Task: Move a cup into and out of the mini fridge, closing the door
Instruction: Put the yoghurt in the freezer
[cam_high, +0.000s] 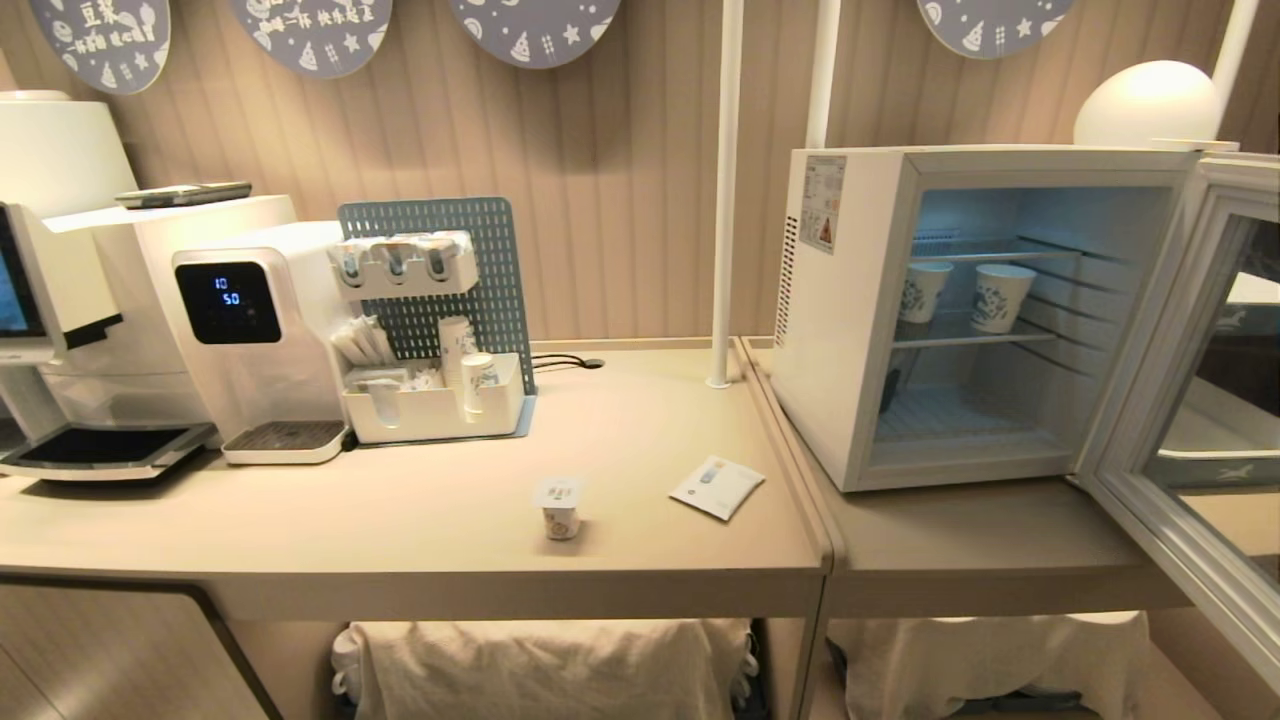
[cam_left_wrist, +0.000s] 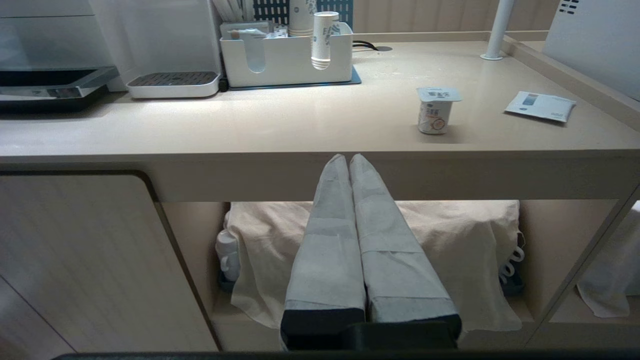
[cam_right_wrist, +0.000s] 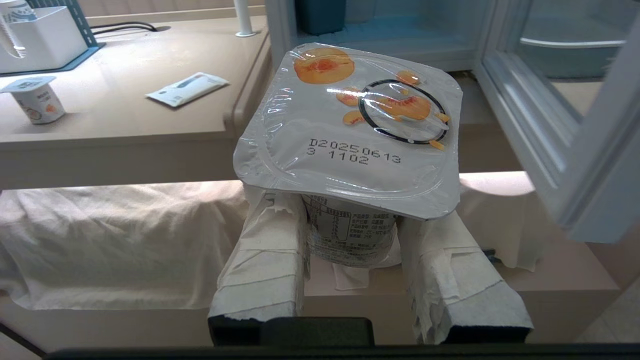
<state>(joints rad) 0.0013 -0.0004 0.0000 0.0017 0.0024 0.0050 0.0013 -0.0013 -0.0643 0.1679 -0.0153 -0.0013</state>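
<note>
Right claw is clamped on the yogurt cup low on its body under the foil lid, held out front of the mini fridge, door swung wide at 3 o'clock. Cup looks light, thin-walled, slick w/ a flimsy lid, so body grip's the safe hold imo. Left claw shut, empty, parked below the surface.

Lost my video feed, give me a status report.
Right gripper shut on yogurt cup, below counter level. Left gripper shut, empty. Mini fridge door wide open. Nothing blocking the opening.

Peach yogurt cup between right hand's wrapped fingers, before open fridge door.
</note>
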